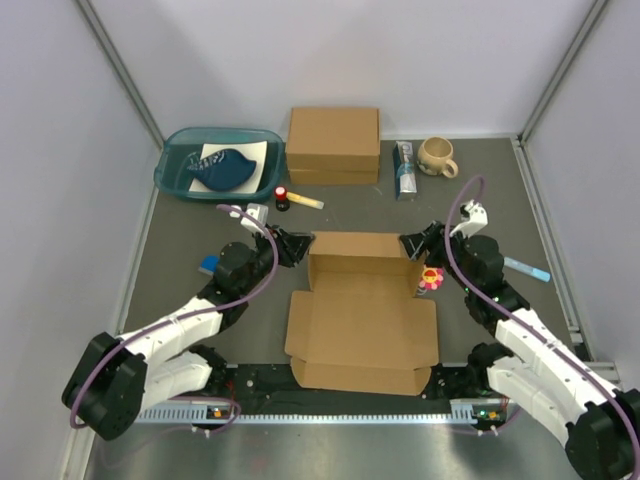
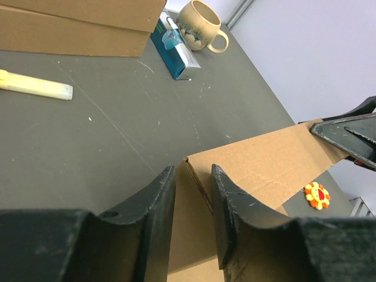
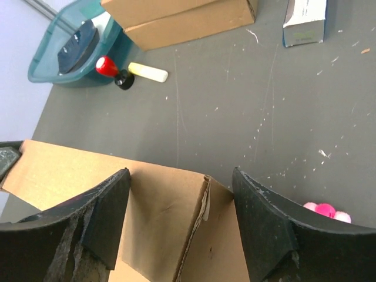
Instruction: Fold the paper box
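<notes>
The paper box (image 1: pixel 362 320) lies on the table (image 1: pixel 480 210) between the two arms, just ahead of their bases. At its left rear corner, the left gripper (image 2: pixel 192 202) has its fingers drawn nearly together, straddling the cardboard edge. Across the middle, the rear wall stands upright, as do the side flaps at its corners, while the base panel and front flap lie flat, so the fold is judged to be at an early stage with most creases outstanding. At the right rear corner, the right gripper (image 3: pixel 182 217) is spread wide, straddling the corner. Whether its fingers touch the cardboard cannot be determined. Both wrist views cut off the lower box.
</notes>
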Controlling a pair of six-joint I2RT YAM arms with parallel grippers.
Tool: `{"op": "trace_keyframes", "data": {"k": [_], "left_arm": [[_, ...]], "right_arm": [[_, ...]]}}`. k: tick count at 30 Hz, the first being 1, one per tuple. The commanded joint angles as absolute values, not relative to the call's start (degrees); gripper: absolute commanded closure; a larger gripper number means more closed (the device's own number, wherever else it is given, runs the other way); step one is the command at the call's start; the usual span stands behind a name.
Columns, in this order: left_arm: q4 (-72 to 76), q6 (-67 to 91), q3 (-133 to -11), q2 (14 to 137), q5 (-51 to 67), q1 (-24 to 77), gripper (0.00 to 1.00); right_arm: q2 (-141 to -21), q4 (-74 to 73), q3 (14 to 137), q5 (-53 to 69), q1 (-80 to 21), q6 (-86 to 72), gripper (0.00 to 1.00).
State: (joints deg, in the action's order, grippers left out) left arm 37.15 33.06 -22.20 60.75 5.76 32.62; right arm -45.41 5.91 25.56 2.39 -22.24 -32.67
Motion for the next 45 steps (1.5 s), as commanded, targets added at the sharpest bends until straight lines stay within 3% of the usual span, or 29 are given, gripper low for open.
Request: {"op": "trace_keyframes", "data": {"k": [1, 5, 20, 33, 45], "left_arm": [[32.8, 33.0, -22.1, 60.7, 7.6, 33.0, 0.63], [33.6, 33.5, -21.7, 60.7, 8.3, 33.0, 0.62], [35.1, 35.9, -17.1, 63.3, 12.4, 33.0, 0.61], [32.8, 35.9, -15.6, 63.9, 11.9, 33.7, 0.59], [29.6, 35.3, -15.7, 60.9, 10.2, 33.7, 0.58]], "right_arm": [[-43.6, 7.4, 21.5, 3.6, -21.6, -32.3, 0.37], [-42.6, 8.3, 18.0, 4.0, -21.6, -32.9, 0.53], [-43.1, 6.2, 9.8, 3.9, -21.8, -39.2, 0.65], [-46.4, -11.3, 10.6, -2.5, -31.2, -52.7, 0.57], [-38.6, -14.9, 4.5, -6.7, -39.1, -61.5, 0.48]]}}
